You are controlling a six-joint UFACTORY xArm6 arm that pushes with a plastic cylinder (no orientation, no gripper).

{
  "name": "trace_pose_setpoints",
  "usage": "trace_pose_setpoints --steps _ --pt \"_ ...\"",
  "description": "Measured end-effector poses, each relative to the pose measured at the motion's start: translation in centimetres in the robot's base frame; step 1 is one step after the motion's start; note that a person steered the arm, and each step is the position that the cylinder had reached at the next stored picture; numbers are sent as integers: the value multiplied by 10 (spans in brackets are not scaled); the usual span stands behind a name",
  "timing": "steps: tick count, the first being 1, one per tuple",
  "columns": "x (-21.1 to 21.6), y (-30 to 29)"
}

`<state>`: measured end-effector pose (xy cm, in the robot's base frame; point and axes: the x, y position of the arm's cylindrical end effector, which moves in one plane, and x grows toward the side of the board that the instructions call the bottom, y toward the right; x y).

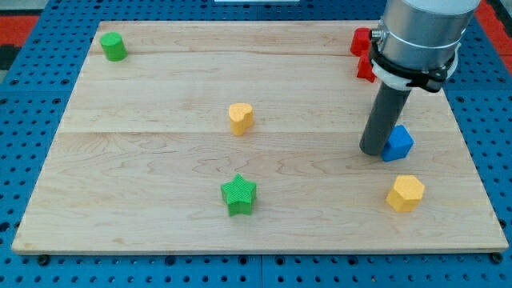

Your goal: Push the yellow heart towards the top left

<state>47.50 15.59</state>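
The yellow heart lies on the wooden board, a little left of the middle. My tip rests on the board at the view's right, far to the right of the heart and slightly lower. It stands right against the left side of a blue block. The arm's grey body fills the view's top right.
A green star lies below the heart. A green cylinder stands at the top left corner. A yellow hexagon block lies at the lower right. Red blocks sit at the top right, partly hidden by the arm.
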Motion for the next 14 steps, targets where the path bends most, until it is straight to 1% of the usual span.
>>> trace_pose_setpoints --steps 1,3,4,5,6,7,8,9,10,12,13,14 --pt "-3 -11" --pt "-3 -106" --pt "-18 -149" --pt "-44 -172" --pt "-68 -174" --pt "-82 -187" --pt "-77 -187" --pt "-79 -235" --pt "-100 -264" --pt "-156 -273" --pt "-141 -283" --pt "-121 -307"
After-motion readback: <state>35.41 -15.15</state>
